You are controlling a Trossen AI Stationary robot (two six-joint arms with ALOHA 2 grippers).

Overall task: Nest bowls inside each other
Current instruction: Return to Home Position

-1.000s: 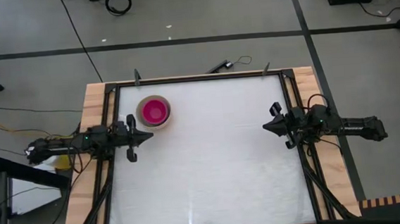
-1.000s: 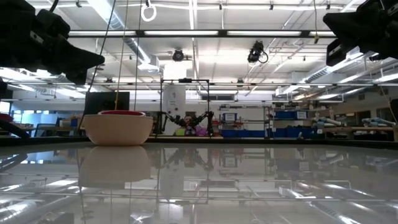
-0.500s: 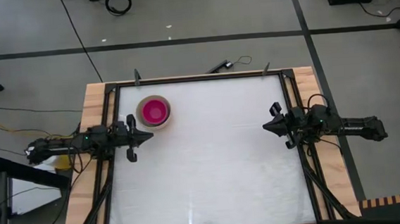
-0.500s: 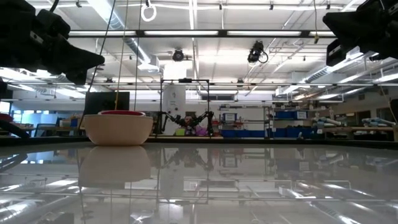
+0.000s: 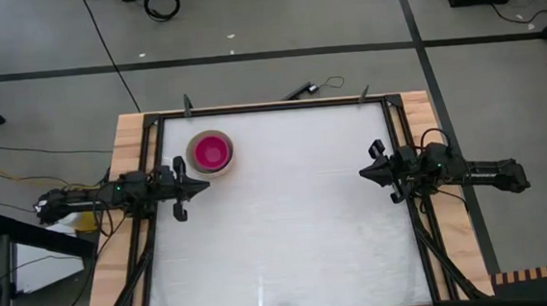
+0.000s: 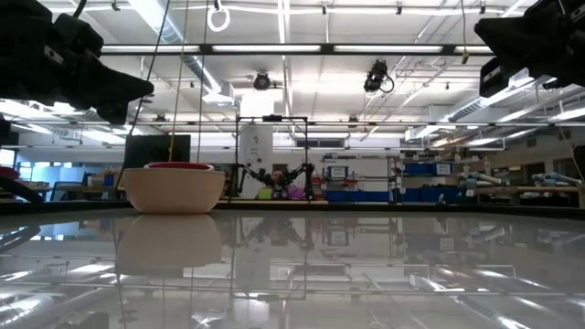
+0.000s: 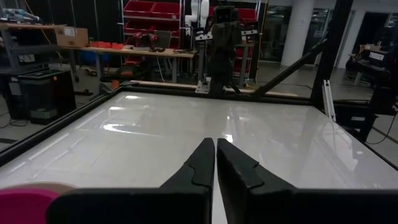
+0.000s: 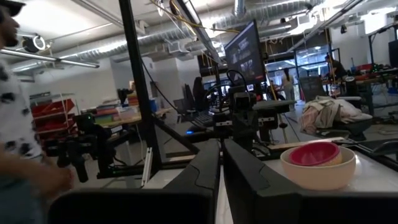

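A beige-grey bowl [image 5: 210, 154] stands on its base on the white table, toward the far left, with a red-magenta bowl [image 5: 212, 152] nested inside it. In the low view only the magenta rim [image 6: 179, 165] shows above the beige wall [image 6: 174, 190]. My left gripper [image 5: 205, 185] hovers at the table's left edge, just nearer than the bowls, shut and holding nothing [image 7: 215, 144]. My right gripper [image 5: 361, 173] hovers at the right edge, shut and holding nothing [image 8: 221, 144], pointing across the table toward the bowls [image 8: 317, 163].
A black frame rail [image 5: 270, 107] runs around the white tabletop [image 5: 288, 229]. In the right wrist view a person [image 8: 18, 124] stands beyond the table. Shelves and benches fill the room behind [image 6: 439, 183].
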